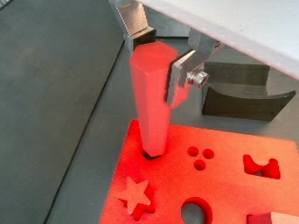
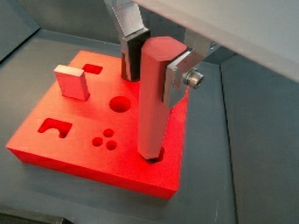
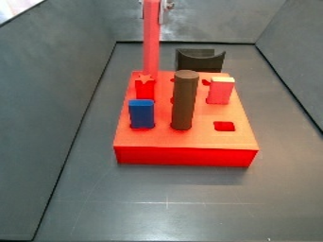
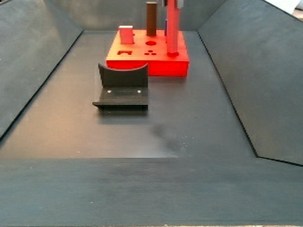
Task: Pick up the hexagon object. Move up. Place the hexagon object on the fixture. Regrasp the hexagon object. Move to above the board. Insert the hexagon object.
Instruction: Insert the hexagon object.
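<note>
The long slim red faceted bar – the hexagon object (image 2: 156, 96) – stands upright w/ its lower end at, or just entering, a small hole near one corner of the big flat bright-red board (image 2: 70, 144). The tool (image 2: 153, 59) sits at the bar's upper end, above the board, its flat silver finger plates (image 2: 177, 79) w/ dark pads clamped on opposite sides of the bar. Bar looks rigid, smooth, glossy plastic, prob. light, so no crush risk but it could slide or pivot in the pads if pushed down off-axis. Grip on two opposite flats is the right hold; being near the top leaves the lower end free for the hole, though a long lever means a small tilt could jam it. The dark, nearly black cradle-topped fixture (image 4: 120, 85) sits empty on the bench – near the board in one side view, well clear.
</note>
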Controlling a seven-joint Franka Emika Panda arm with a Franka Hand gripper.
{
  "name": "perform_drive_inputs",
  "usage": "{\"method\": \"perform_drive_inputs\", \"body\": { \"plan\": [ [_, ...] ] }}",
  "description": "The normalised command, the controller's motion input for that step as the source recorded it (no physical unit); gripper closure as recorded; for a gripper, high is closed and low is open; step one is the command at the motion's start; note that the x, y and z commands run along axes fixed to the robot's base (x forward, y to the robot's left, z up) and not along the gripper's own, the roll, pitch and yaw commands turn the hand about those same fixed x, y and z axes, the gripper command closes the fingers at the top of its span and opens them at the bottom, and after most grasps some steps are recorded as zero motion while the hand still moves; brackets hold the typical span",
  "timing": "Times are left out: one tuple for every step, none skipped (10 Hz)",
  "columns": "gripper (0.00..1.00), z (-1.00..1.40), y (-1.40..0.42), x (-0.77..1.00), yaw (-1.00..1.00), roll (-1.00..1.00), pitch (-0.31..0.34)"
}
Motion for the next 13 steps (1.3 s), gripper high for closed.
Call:
{"method": "perform_drive_inputs", "body": {
  "plan": [
    [1.0,-0.22,0.0,-0.14,0.01,0.0,-0.084],
    [1.0,0.0,-0.02,0.0,0.0,0.0,0.0],
    [1.0,-0.02,0.0,0.01,0.0,0.0,0.0],
    [1.0,-0.12,0.0,0.07,0.0,-0.01,-0.017],
    [1.0,-0.3,0.0,0.0,0.02,0.0,-0.073],
    [1.0,-0.43,0.0,-0.01,0.12,0.0,-0.094],
    [1.0,-0.47,0.0,-0.03,0.22,0.0,-0.121],
    [1.0,-0.53,0.01,0.0,0.24,0.0,-0.136],
    [1.0,-0.47,0.0,0.0,0.18,-0.01,-0.137],
    [1.0,-0.35,0.0,0.0,0.1,0.0,-0.093],
    [1.0,-0.09,0.0,0.0,-0.02,-0.01,-0.056],
    [1.0,0.0,0.0,0.0,0.0,0.01,0.0],
    [1.0,0.0,0.0,0.0,0.0,0.0,0.0]
  ]
}}
